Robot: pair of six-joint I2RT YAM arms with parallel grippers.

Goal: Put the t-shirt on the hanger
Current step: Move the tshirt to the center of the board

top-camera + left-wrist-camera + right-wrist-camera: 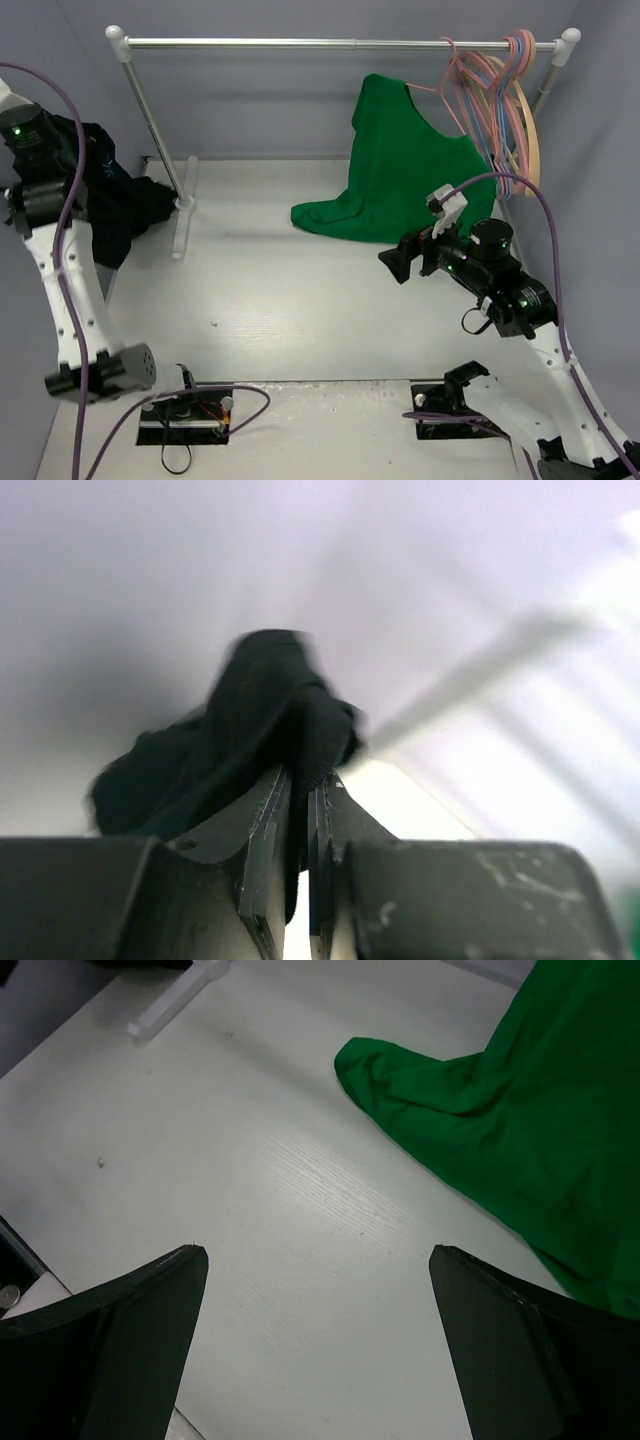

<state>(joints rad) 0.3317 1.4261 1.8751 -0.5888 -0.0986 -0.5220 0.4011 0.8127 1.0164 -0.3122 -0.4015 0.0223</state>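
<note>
The black t-shirt (112, 195) hangs bunched at the far left of the table, beside the rack's left post. In the left wrist view my left gripper (302, 778) is shut on a fold of the t-shirt (262, 715), and the cloth sticks out beyond the fingertips. The pink hanger (458, 85) hangs on the rod's right end among other hangers. My right gripper (396, 265) hovers over the table right of centre, open, with only bare tabletop between its fingers (150, 1310).
A green t-shirt (405, 170) hangs from the rod's right part and trails onto the table; it also shows in the right wrist view (520, 1110). Blue and tan hangers (520, 110) share the rod (300, 44). The rack's left foot (182, 215) rests on the table.
</note>
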